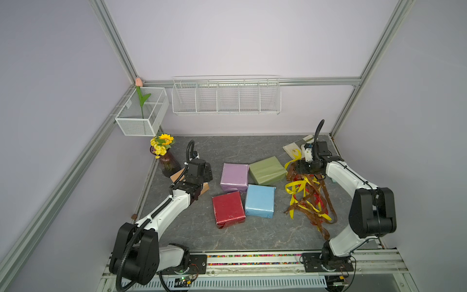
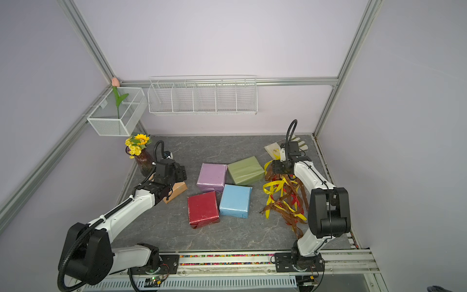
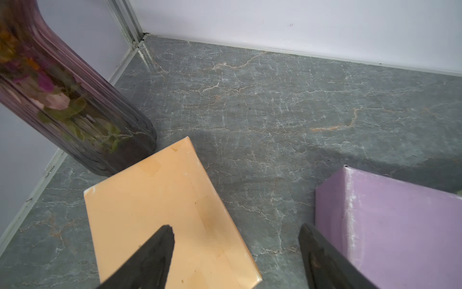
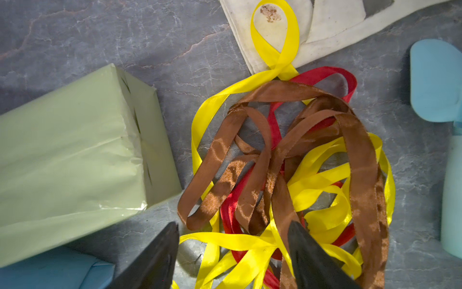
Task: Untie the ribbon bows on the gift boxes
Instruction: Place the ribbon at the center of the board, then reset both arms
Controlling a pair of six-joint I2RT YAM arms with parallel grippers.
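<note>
ribbons: loose heap of thin shiny yellow, red and brown ribbons (image 1: 308, 197), 3 o'clock of four clustered paper-wrapped boxes (image 1: 234, 177), lying roughly 12-to-6 | right gripper (image 4: 233, 225): jaws apart, over heap, farther end | left gripper (image 3: 235, 227): jaws apart over bare tan-orange paper-wrapped box (image 3: 162, 212), 9 o'clock | bows: none visible

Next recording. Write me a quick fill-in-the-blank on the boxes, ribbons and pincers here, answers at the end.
1. The box beside the vase is wrapped in ____ paper.
2. Of all five boxes, ____ has a ribbon tied around it.
3. The loose ribbons in the pile are yellow, brown and ____.
4. The left pincer and the right pincer both stand ____.
Missing words: orange; none; red; open.
</note>
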